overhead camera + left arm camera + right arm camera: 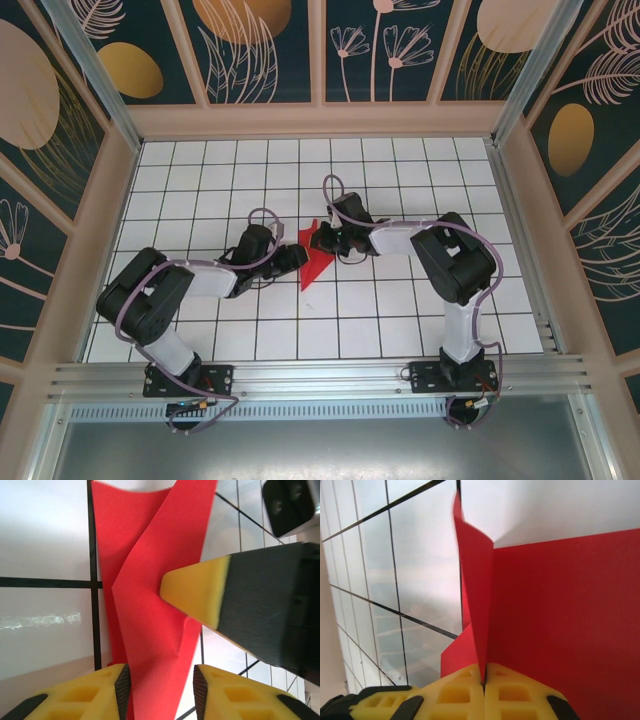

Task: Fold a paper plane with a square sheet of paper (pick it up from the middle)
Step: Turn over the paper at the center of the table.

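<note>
The square sheet of paper (316,266) is a creased red shape with a narrow point toward the near side, in the middle of the white grid table. My right gripper (326,240) is at its far end, and in the right wrist view it (484,682) is shut on an upright fold of the red paper (560,620). My left gripper (298,258) comes in from the left. Its pads (123,690) straddle the paper (150,605) with the jaws apart; a gap shows at the right pad. The right gripper's yellow fingertip (197,592) rests on the paper.
The table (400,320) is boxed in by patterned walls at the back and both sides. An aluminium rail (320,378) carrying both arm bases runs along the near edge. The right wrist camera housing (292,505) sits close above the paper.
</note>
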Motion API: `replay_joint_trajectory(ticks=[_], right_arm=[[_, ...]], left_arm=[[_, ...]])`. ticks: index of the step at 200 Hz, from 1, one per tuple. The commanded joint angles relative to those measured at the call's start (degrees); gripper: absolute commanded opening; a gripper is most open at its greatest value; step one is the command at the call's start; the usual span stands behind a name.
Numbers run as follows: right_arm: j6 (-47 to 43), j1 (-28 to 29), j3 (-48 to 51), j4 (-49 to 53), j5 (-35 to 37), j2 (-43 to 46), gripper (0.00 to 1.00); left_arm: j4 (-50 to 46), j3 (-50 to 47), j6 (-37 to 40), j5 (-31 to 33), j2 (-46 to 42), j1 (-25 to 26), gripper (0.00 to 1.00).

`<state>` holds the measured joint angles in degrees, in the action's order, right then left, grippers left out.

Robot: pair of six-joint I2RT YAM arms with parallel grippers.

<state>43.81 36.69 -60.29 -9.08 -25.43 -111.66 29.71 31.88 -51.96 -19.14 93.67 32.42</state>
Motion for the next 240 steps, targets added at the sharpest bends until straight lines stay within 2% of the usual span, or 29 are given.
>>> replay_joint_trajectory(ticks=[1, 26, 46, 66, 108, 165, 222, 240], right_arm=[[-1.3, -0.8, 1.6, -6.7, -2.8, 5.3, 0.03], [-0.9, -2.5, 3.8, -11.8, -7.0, 10.4, 0.03], [1.2, -4.3, 5.5, -15.7, -11.2, 13.5, 0.03], [3.8, -5.0, 6.4, -18.9, -14.4, 14.8, 0.04], [9.5, -5.0, 7.0, -24.8, -17.7, 15.8, 0.04], [13.9, -5.0, 6.9, -28.2, -20.0, 15.1, 0.05], [15.2, -5.0, 7.0, -28.7, -20.6, 15.2, 0.06], [15.4, -5.0, 7.1, -28.7, -20.6, 15.3, 0.06]], left_arm=[[-0.5, -1.8, 1.0, -1.4, -4.6, -1.4, 0.51], [0.7, -3.9, -0.2, -3.8, -9.9, -2.8, 0.71], [2.3, -4.7, -1.4, -6.2, -13.0, -3.1, 0.83], [8.2, -5.7, -4.4, -10.2, -13.8, -3.1, 0.88], [21.2, -7.6, -11.2, -15.3, -12.6, -3.1, 0.91], [29.2, -7.9, -11.8, -15.6, -12.2, -3.1, 0.79], [29.7, -7.9, -11.9, -13.2, -12.4, -3.1, 0.46], [29.7, -8.0, -11.7, -12.8, -12.6, -3.1, 0.4]])
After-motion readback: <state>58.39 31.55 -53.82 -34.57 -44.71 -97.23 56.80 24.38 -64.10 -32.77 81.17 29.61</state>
